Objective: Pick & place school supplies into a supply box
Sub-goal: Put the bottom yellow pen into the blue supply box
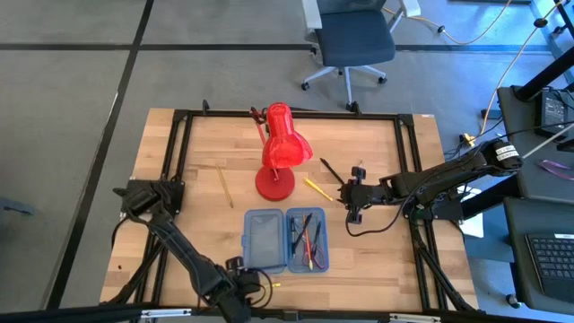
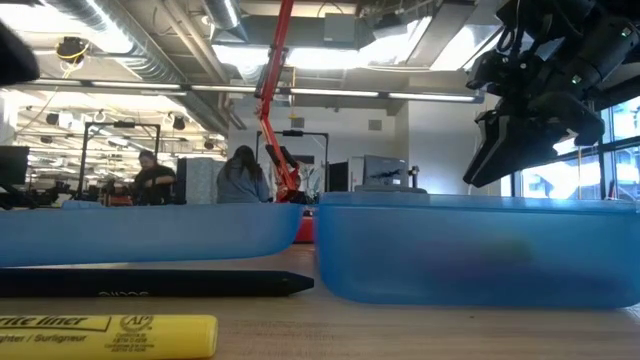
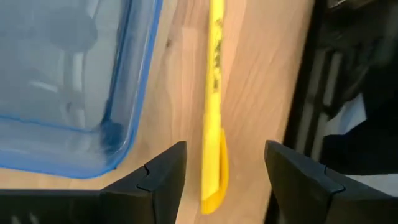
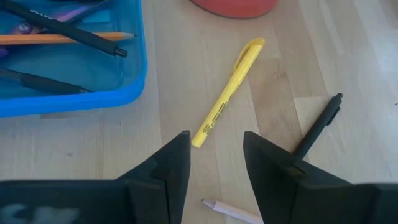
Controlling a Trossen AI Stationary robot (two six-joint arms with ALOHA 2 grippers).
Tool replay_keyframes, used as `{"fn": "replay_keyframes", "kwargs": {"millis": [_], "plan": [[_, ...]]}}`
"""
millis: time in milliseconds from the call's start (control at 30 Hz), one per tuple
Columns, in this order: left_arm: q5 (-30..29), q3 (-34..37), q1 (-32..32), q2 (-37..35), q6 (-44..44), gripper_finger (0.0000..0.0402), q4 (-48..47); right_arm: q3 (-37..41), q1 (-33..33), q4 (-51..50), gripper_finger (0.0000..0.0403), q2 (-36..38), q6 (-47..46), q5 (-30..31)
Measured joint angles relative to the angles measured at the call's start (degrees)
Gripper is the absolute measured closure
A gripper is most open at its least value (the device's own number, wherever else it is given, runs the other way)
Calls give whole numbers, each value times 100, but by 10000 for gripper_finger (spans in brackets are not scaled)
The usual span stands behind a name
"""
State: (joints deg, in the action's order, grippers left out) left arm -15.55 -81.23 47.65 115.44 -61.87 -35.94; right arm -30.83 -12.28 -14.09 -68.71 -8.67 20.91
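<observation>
While several pens already lie in the supply box (image 1: 266, 240), the left gripper (image 3: 225, 165) at seven o'clock straddles a yellow highlighter (image 3: 215, 93), not yet grasped; another highlighter (image 4: 228, 91), black pen (image 4: 318, 127) and pencil (image 1: 224, 186) remain, right gripper (image 4: 216, 152) open at three o'clock.

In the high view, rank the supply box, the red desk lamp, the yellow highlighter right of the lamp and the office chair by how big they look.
Largest to smallest:
1. Office chair and supply box: too close to call.
2. Red desk lamp.
3. Yellow highlighter, by far the smallest.
The lamp stands nearer the overhead camera, so it may look bigger than it is.
</observation>
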Motion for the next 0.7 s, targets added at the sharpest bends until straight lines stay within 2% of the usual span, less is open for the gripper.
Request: {"fn": "replay_keyframes", "kwargs": {"millis": [433,700], "plan": [[147,-44,5,542,45,232,-262,0,1,15,250,0,31,0],[153,-40,5,579,47,296,-413,1,-1,11,250,0,35,0]]}}
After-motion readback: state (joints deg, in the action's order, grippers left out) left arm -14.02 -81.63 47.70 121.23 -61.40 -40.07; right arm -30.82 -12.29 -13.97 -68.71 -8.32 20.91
